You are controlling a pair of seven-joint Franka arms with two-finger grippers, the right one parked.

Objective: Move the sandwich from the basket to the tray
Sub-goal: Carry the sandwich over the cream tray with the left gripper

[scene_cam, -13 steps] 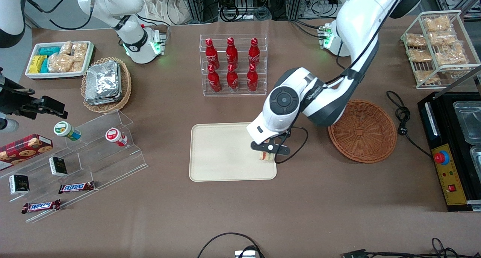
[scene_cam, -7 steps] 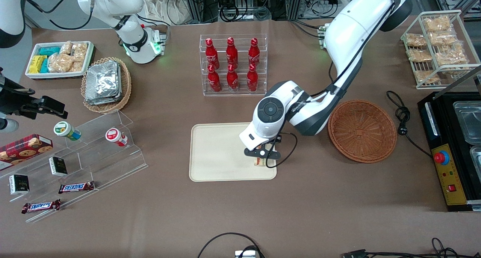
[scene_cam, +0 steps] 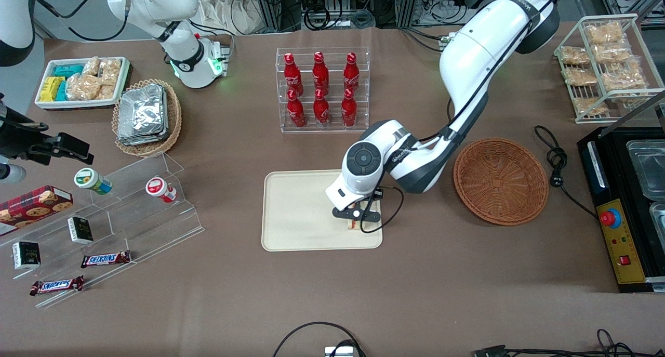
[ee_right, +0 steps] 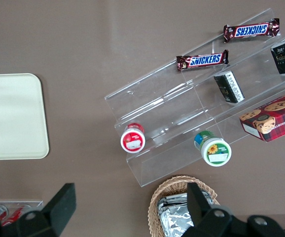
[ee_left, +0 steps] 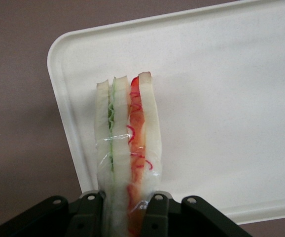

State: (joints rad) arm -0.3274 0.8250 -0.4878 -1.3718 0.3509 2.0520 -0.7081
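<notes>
Cream tray (scene_cam: 296, 211): flat, with round corners and a low rim, in the middle of the front view.
Sandwich (ee_left: 125, 148): pinched in the claw, hanging just over the tray near the corner that shows in the wrist view; touching the tray or not, cannot tell.
Claw (scene_cam: 355, 217): two black fingers (ee_left: 155, 215) squeezed onto the wide end of the sandwich, low over the tray's lower right part in the front view.
Brown basket (scene_cam: 501, 181): round and woven, to the right of the tray in the front view, nothing in it.
Step now: putting the sandwich down on the tray, probably almost done.
Next move: likely go down a tiny bit, let go, then lift straight up.
Take care: sits close to the rim, so best to keep it well inside the tray when letting go.
Look of the sandwich: white bread slices standing on edge, green filling on one side, red and orange on the other.
Wrap: clear and shiny, bunched up near the fingers.
Feel, as a guess: soft and squishy, may tip flat onto its side once let go.
</notes>
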